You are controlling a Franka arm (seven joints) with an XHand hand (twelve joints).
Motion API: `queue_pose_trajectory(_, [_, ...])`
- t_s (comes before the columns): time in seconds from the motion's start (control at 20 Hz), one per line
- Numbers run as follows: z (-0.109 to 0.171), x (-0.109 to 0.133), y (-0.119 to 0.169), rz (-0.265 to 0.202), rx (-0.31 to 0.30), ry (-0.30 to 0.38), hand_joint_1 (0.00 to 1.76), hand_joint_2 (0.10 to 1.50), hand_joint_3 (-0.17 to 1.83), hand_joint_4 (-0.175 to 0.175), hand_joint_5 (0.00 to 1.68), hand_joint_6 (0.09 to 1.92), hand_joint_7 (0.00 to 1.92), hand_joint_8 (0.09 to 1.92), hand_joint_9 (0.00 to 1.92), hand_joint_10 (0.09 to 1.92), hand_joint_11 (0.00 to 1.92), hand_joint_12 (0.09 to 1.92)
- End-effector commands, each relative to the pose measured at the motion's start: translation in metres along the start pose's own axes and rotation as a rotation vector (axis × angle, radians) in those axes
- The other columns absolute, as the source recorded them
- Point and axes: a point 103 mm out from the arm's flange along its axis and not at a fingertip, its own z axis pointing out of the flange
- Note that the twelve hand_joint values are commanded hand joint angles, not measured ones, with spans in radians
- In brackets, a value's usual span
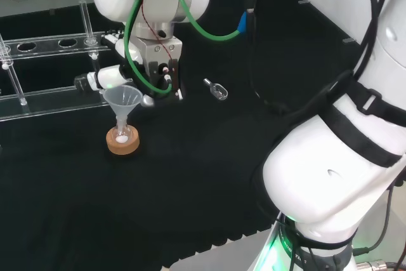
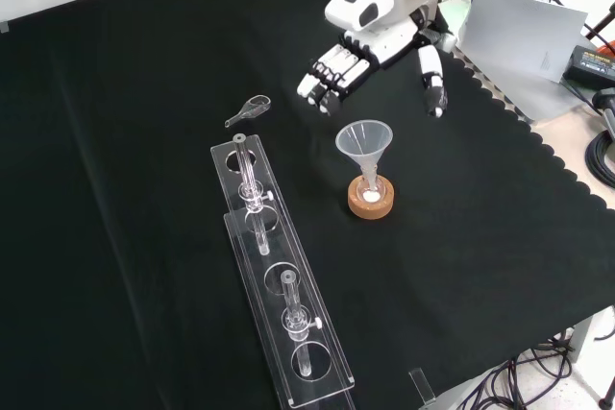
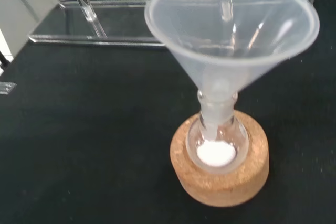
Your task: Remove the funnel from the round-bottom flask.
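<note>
Black cloth covers the surface (image 2: 115, 189). Left to right in the front view: small clear scoop (image 2: 249, 109) lying flat on the cloth; long clear plastic tube rack (image 2: 279, 276) with round holes, two clear glass tubes standing upright in it; then the clear glass round-bottom flask (image 2: 371, 189) sitting upright in a round cork ring stand (image 2: 371, 202).

Translucent plastic funnel (image 2: 364, 140) is seated in the flask neck, stem down, cone up and empty. Wrist view shows a small patch of white powder (image 3: 215, 153) at the bottom of the flask (image 3: 217, 140), and the funnel (image 3: 231, 30) stem sitting straight in the neck.

Black and white hand (image 2: 370, 55) hangs above and behind the funnel in the front view, not touching it. Fingers (image 2: 327, 72) are spread apart and relaxed, thumb out to the right, holding nothing. In the head view the hand (image 1: 120, 77) sits just behind the funnel rim (image 1: 123, 98).

No readable labels or print on any of the ware.
</note>
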Motion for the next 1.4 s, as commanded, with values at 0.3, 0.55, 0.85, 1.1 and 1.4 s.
queue_pose_trajectory(0.3, [0.031, -0.014, 0.015, 0.021, 0.034, -0.029, 0.29, 0.65, 0.04, 0.008, 0.00, 0.09, 0.01, 0.09, 0.00, 0.09, 0.00, 0.33])
queue_pose_trajectory(0.55, [0.039, -0.019, 0.017, 0.019, 0.051, -0.029, 0.32, 0.65, 0.03, 0.007, 0.00, 0.09, 0.00, 0.09, 0.00, 0.09, 0.00, 0.38])
queue_pose_trajectory(0.85, [0.043, -0.020, 0.018, 0.006, 0.080, -0.024, 0.33, 0.65, 0.03, 0.005, 0.00, 0.09, 0.00, 0.09, 0.00, 0.09, 0.00, 0.39])
queue_pose_trajectory(1.1, [0.049, -0.015, 0.015, -0.001, 0.094, -0.024, 0.33, 0.66, 0.02, 0.002, 0.00, 0.09, 0.00, 0.09, 0.00, 0.09, 0.00, 0.44])
queue_pose_trajectory(1.4, [0.053, -0.020, 0.011, 0.003, 0.108, -0.012, 0.34, 0.66, 0.03, 0.000, 0.00, 0.09, 0.01, 0.09, 0.00, 0.09, 0.00, 0.45])
